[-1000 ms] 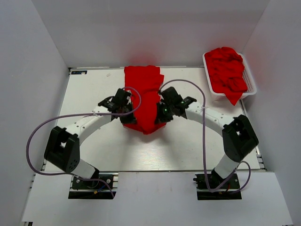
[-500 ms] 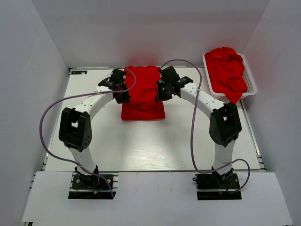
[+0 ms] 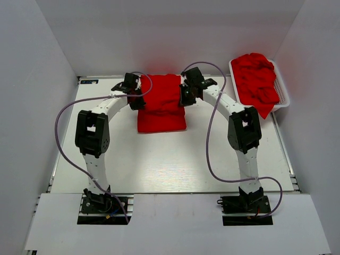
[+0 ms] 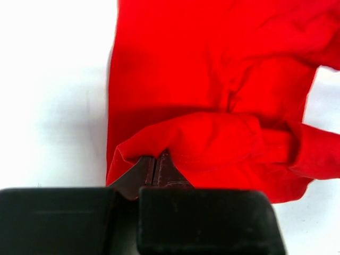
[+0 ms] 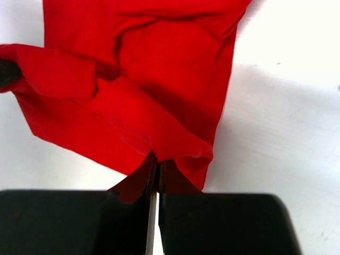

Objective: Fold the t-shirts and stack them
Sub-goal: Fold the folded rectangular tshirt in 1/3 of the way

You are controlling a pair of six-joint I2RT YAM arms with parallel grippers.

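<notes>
Now the red t-shirt [image 3: 162,109] lies at the far middle of the table [image 3: 159,159], doubled into a rough rectangle. The left hand [image 4: 155,167] and right hand [image 5: 155,169] are each pinched tight on a fold of its cloth about halfway along its side edges, one per side, probably so the carried edge lands square and taut over the layer beneath. A second ago both held it bunched and lifted nearer mid-table; they have since swept away from the bases, laying it flat. More t-shirts [image 3: 256,77] wait heaped in the white basket [image 3: 284,93] at far right.
</notes>
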